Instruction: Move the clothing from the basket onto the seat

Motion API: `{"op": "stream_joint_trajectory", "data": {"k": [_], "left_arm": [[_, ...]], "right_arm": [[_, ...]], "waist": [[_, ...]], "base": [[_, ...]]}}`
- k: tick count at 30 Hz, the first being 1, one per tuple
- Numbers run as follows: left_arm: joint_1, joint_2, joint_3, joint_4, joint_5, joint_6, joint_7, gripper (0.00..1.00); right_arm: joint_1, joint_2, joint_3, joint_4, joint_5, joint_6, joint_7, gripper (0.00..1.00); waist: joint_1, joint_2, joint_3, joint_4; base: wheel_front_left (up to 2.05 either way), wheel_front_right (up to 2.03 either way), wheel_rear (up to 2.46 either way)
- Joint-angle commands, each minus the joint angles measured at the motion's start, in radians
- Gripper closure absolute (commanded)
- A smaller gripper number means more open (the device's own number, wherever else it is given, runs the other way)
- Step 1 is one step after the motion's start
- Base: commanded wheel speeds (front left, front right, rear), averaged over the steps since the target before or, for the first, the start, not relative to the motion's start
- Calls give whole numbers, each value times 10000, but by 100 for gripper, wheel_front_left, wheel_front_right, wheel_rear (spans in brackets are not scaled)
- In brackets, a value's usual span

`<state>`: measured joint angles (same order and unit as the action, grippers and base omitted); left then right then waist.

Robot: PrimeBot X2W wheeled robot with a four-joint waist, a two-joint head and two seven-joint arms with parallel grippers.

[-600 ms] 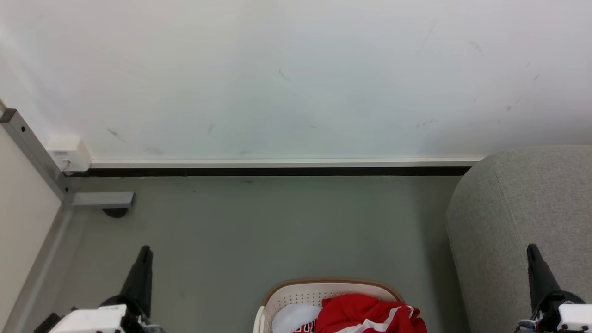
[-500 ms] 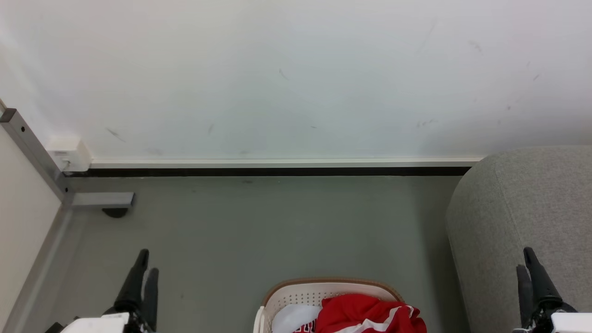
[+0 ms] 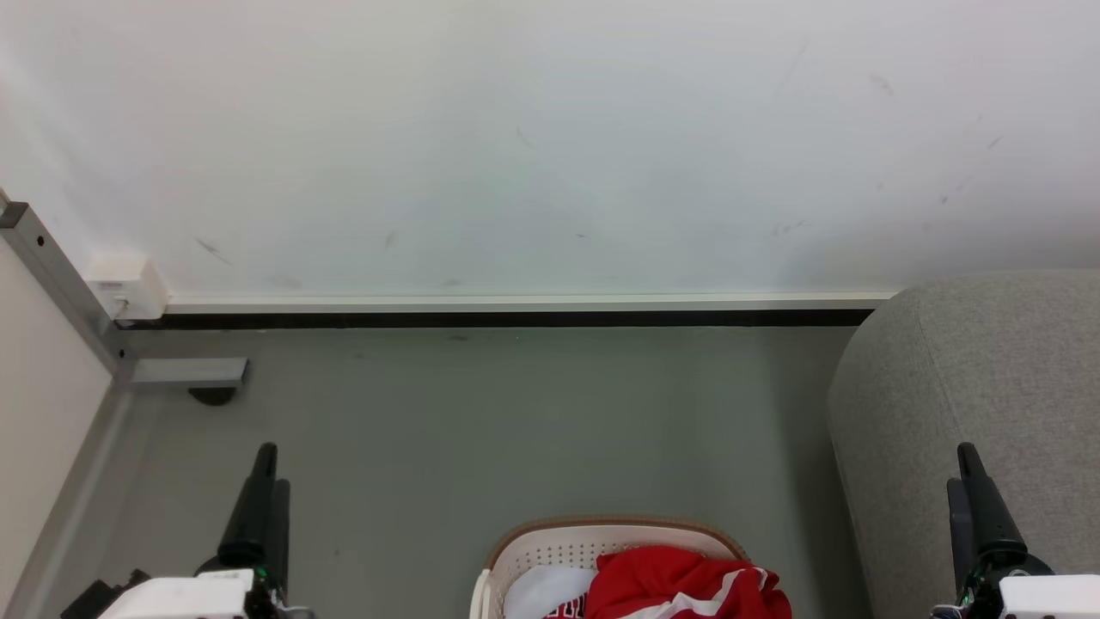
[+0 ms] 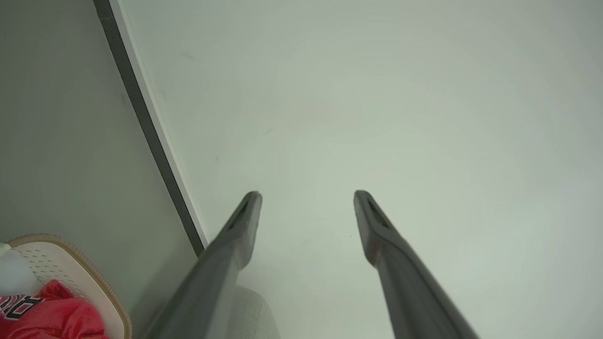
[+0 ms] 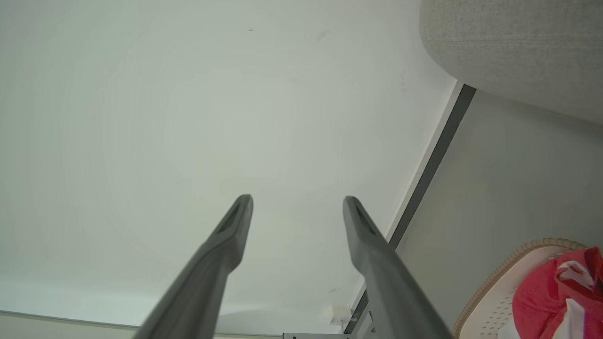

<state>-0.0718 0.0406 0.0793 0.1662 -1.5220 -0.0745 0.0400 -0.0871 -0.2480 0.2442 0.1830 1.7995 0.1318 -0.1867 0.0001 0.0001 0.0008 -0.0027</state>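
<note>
The cream basket (image 3: 601,535) with its brown rim stands on the floor at the bottom middle of the head view. Red clothing (image 3: 679,585) with white stripes is bunched inside it, beside a plain white cloth (image 3: 541,591). The grey fabric seat (image 3: 988,378) fills the right side. My left gripper (image 3: 271,468) is open at the lower left, well left of the basket. My right gripper (image 3: 960,466) is open in front of the seat. In the wrist views the left gripper (image 4: 307,193) and right gripper (image 5: 297,198) both point at the white wall with nothing between their fingers; the basket (image 5: 494,278) and clothing (image 5: 546,301) lie at the corner.
A white wall with a white and black baseboard (image 3: 516,311) closes off the far side. A grey metal frame with a foot (image 3: 189,371) and a small white box (image 3: 129,284) stand at the left. Bare grey floor (image 3: 516,421) stretches between the basket and the wall.
Both grippers have opened wide, so two fingers now show where one did, and their tips have risen slightly. The right gripper has drifted a little left. Basket and clothing are unchanged.
</note>
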Motion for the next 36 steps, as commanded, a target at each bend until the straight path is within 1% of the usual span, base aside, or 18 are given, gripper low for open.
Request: {"op": "stream_joint_trajectory", "data": {"k": [1,7,15,16,19,20,21,27,30,31,36], "left_arm": [[-224,94,-12,-274,418,-90,-114,0],[-211,68,-36,-462,1574,-136,-380,0],[-104,67,-121,-621,3195,-187,-692,0],[-104,67,-121,-621,3195,-187,-692,0],[-78,74,-130,-646,4038,-208,-805,0],[-69,77,-180,-663,4307,-215,-839,0],[-49,79,-225,-685,4762,-223,-922,0],[-30,84,-269,-749,6252,-263,-1121,0],[-38,87,-310,-800,6881,-275,-1223,0],[-38,87,-310,-800,6881,-275,-1223,0],[-11,110,-336,-812,7946,-285,-1382,0]], "right_arm": [[-261,-11,-164,-247,-400,-3,-71,0],[-277,159,-333,-339,-1637,-4,-132,0],[-251,379,-487,-251,-3662,-5,-206,0],[-251,379,-487,-251,-3662,-5,-206,0],[-243,450,-554,-244,-4396,-6,-235,0],[-243,471,-586,-247,-4646,-6,-245,0],[-244,520,-633,-246,-5193,-6,-260,0],[-232,672,-748,-315,-6921,-7,-311,0],[-228,736,-801,-366,-7788,-8,-338,0],[-228,736,-801,-366,-7788,-8,-338,0],[-180,837,-876,-386,-9143,-8,-375,0]], "waist": [[0,-1,-4,-11],[0,-1,-21,-44],[0,-1,-66,-79],[0,-1,-66,-79],[0,-1,-81,-94],[0,-1,-85,-100],[0,-1,-93,-108],[0,-1,-111,-129],[-1,-1,-112,-142],[-1,-1,-112,-142],[-1,-1,-120,-167]], "base": [[0,0,0],[0,0,0],[0,0,0],[0,0,0],[0,0,0],[0,0,0],[0,0,0],[0,0,0],[0,0,0],[0,0,0],[0,0,0]]}}
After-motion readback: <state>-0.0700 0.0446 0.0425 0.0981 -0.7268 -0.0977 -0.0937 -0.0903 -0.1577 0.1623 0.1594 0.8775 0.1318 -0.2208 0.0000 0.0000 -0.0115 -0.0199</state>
